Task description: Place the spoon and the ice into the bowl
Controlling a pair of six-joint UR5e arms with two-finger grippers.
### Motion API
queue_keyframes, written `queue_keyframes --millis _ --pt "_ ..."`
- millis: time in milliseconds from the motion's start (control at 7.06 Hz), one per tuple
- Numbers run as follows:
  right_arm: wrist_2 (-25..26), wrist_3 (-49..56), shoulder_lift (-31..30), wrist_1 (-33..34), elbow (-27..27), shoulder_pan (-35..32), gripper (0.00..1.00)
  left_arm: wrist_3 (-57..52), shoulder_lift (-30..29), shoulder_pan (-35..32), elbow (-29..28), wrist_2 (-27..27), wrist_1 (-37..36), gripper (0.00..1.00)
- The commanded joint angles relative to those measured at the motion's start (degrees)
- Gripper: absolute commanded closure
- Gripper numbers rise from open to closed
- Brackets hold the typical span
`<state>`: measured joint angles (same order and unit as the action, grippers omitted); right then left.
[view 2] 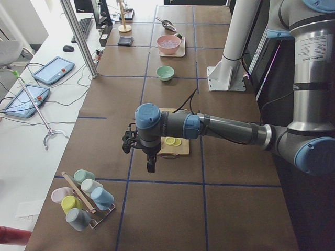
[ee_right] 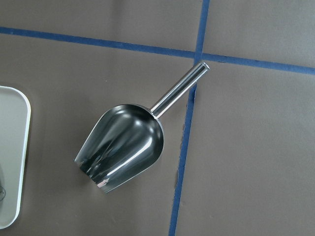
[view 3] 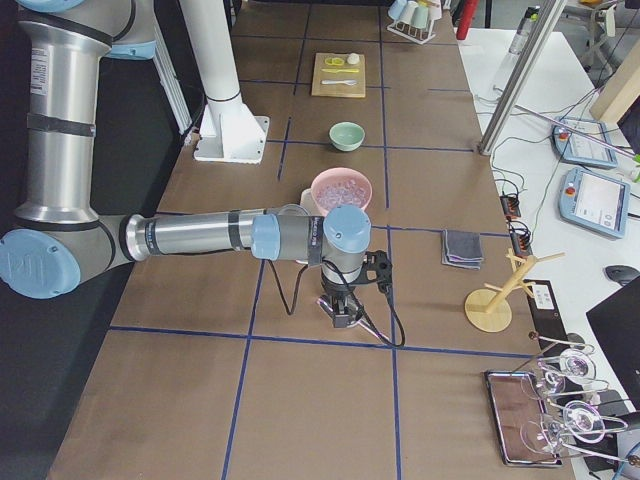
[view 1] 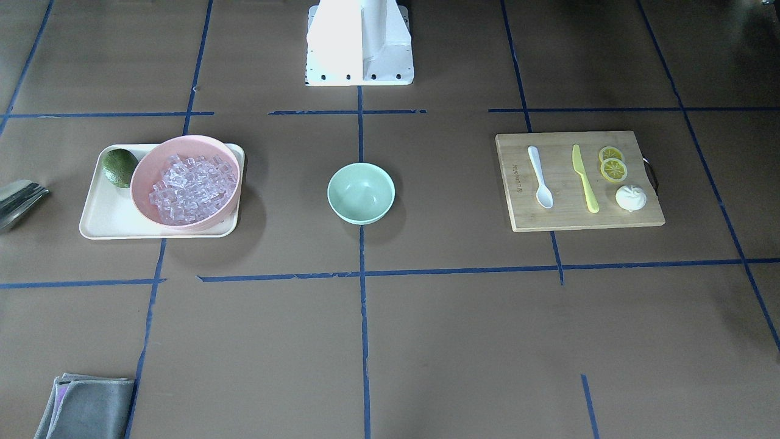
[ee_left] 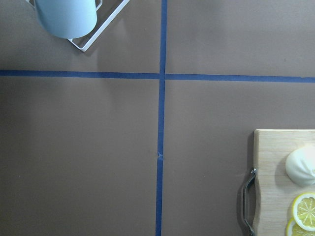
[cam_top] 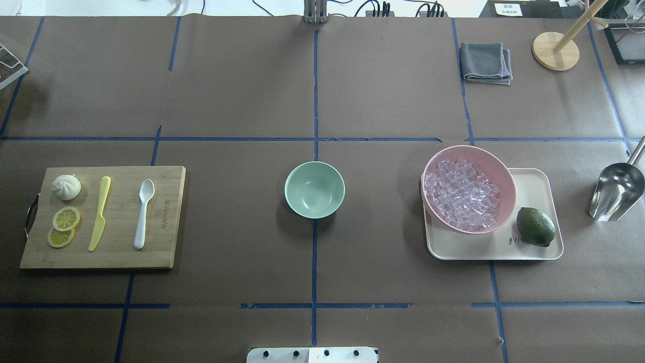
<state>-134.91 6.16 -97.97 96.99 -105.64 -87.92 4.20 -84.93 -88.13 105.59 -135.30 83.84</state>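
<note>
The small round mint-green bowl (cam_top: 315,190) is seen upright on the brown-paper-covered table (cam_top: 242,91). Well to its left, the slim all-white plastic spoon (cam_top: 143,214) is laid flat on a bamboo cutting board (cam_top: 118,201), near the board's bowl-side edge. Well to its right, the clear ice cubes (cam_top: 461,194) are heaped in a pink bowl (cam_top: 499,174) on a cream tray (cam_top: 536,186). Bare paper is left between on both sides. The left gripper (view 2: 151,167) and right gripper (view 3: 342,318) are hung beyond board and tray; whether they are parted cannot be told.
</note>
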Motion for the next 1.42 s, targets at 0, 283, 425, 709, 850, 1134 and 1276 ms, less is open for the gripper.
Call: queue_keyframes --millis 0,283,425,709,850,1134,1276 --pt "-0.1 -0.2 0.0 0.0 -0.4 0.0 0.00 7.8 -0.7 7.0 4.1 0.0 0.1 0.00" --pt "-0.1 -0.4 0.0 0.0 -0.4 0.1 0.00 26.4 -2.6 20.3 10.7 0.7 1.3 0.00" --pt "-0.1 -0.4 0.0 0.0 -0.4 0.1 0.00 37.1 -6.7 25.8 10.8 1.8 2.7 0.00" --pt "-0.1 -0.4 0.0 0.0 -0.5 0.1 0.00 48.5 -12.5 41.7 9.2 14.8 3.5 0.00" --pt "-0.1 -0.3 0.0 0.0 -0.5 0.1 0.00 49.6 -15.4 43.5 5.5 15.6 7.2 0.00" --pt "-0.2 -0.4 -0.1 0.1 -0.5 0.1 0.00 52.5 -16.1 45.7 -1.4 16.3 18.0 0.01" --pt "-0.1 -0.4 -0.1 0.1 -0.5 0.1 0.00 53.7 -16.2 47.9 -1.5 18.3 17.9 0.01"
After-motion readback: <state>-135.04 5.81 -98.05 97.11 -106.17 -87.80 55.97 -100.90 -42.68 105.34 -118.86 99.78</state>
